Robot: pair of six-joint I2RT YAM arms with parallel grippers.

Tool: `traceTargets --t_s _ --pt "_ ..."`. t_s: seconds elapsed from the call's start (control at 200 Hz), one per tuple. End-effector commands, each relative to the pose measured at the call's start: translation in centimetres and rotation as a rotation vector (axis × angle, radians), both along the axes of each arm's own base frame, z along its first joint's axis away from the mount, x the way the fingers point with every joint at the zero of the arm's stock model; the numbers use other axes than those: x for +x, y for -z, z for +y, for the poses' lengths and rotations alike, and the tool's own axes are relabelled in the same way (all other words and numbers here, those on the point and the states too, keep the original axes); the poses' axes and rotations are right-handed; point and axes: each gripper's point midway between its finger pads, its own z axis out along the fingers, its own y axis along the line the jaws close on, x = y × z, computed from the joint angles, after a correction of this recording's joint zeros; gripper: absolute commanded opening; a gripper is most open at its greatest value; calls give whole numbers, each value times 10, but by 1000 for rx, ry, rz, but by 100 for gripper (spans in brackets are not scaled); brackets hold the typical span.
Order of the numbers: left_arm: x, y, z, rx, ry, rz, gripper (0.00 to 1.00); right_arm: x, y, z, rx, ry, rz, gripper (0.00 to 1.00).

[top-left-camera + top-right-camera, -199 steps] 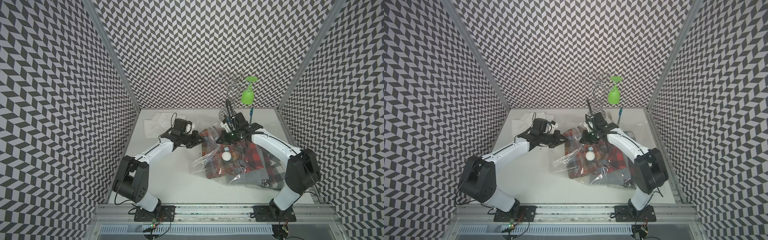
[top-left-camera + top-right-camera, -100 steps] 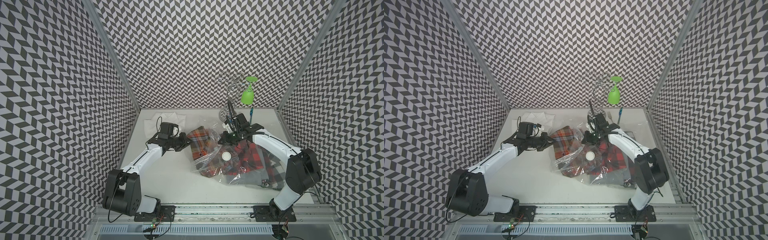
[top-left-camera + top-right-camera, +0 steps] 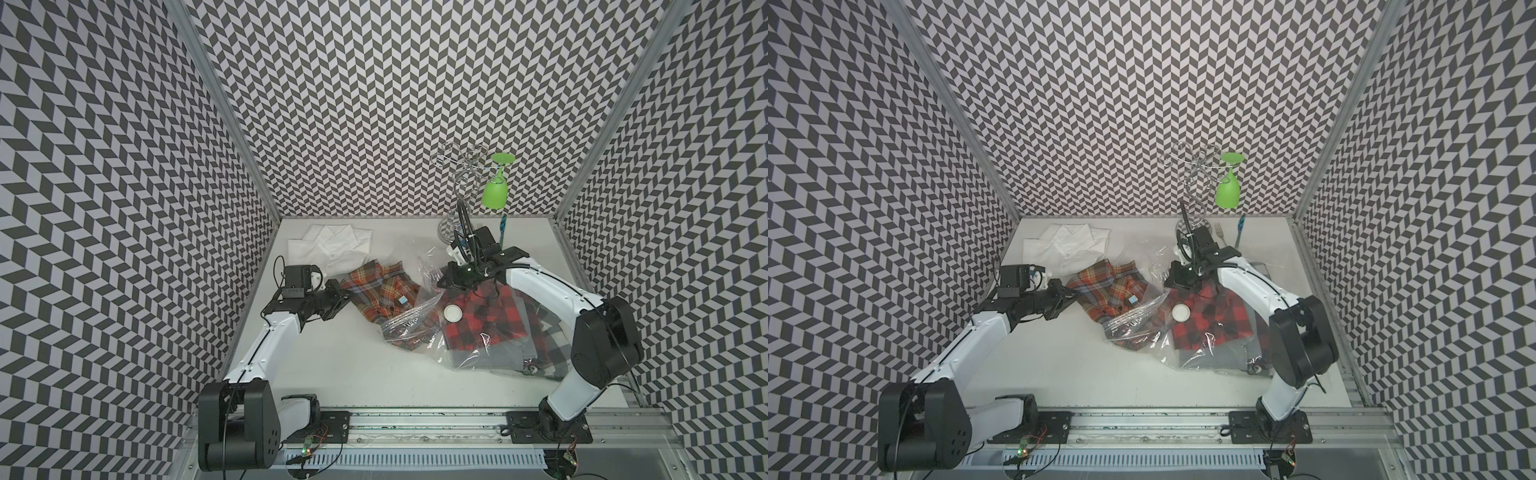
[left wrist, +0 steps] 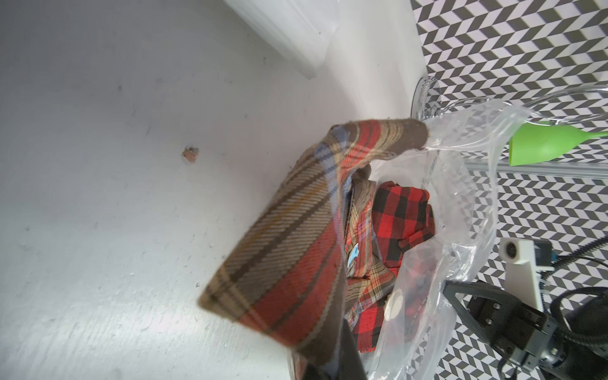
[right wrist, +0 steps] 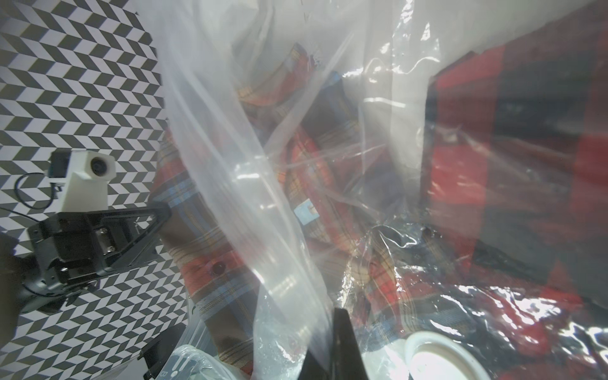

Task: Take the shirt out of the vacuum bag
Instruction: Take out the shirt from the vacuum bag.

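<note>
1. Overhead, in both top views, the vacuum bag lies crumpled on the white desk, toward its right edge, with a round white valve disc on its face. The left hand, near the left edge, is pressed together on a corner of the tartan shirt. Most of that shirt lies outside the bag's mouth, with its other end under the film. The right hand pinches the bag's far rim. A red-and-black checked shirt and a grey garment lie inside the bag. A white shirt sits by the far left corner. A wire rack with a green glass hung upside down stands at the far edge.
2. From the left wrist, the tartan shirt rises off the desk, clamped beside a dark finger of the left hand. It stretches toward the vacuum bag, where the checked shirt and the valve disc show. The green glass appears beyond the film.
3. From the right wrist, the vacuum bag runs as clear film to the right hand's dark finger, which nips it. Through the film show the tartan shirt, its small blue tag, the checked shirt and the valve disc. The left hand is closed on the tartan shirt's edge.
</note>
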Motion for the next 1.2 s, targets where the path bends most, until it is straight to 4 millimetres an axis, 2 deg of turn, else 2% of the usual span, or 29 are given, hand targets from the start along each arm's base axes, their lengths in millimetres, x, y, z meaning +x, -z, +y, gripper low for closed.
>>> traceTargets --t_s 0.0,0.145,0.21,0.34,0.501,0.581,0.676,0.741,0.781,0.836,0.886,0.971,1.081,1.146,1.196 --pt "-1 -10 15 22 -41 -41 2 11 7 -6 1 27 -16 0" --pt "-8 7 56 122 -186 48 1 14 10 -9 10 37 -1 0" --pt "-14 15 63 132 -215 91 0 17 8 -10 12 40 -6 0" --pt "-33 29 49 78 -229 161 0 19 9 -9 16 32 -6 0" --pt "-66 33 21 12 -235 206 1 19 13 -10 8 23 -7 0" --pt "-85 40 17 22 -243 260 1 20 14 -11 -2 20 -13 0" --pt "-96 46 14 35 -228 303 2 20 15 -11 -7 17 -15 0" --pt "-100 46 15 69 -212 325 6 19 16 -11 -8 13 -14 0" --pt "-100 45 17 97 -202 334 15 19 16 -11 -8 12 -15 0" --pt "-97 39 21 139 -186 330 35 20 16 -11 -8 12 -19 0" --pt "-89 25 26 189 -175 301 53 19 16 -11 -12 12 -20 0" --pt "-69 -5 38 290 -164 239 67 18 18 -12 -15 12 -19 0" --pt "-35 -44 46 390 -119 135 72 14 20 -13 -13 11 -14 0" --pt "-15 -55 47 446 -56 93 73 13 21 -13 -11 12 -13 0" --pt "-1 -56 47 490 5 89 73 13 21 -12 -10 12 -10 0"
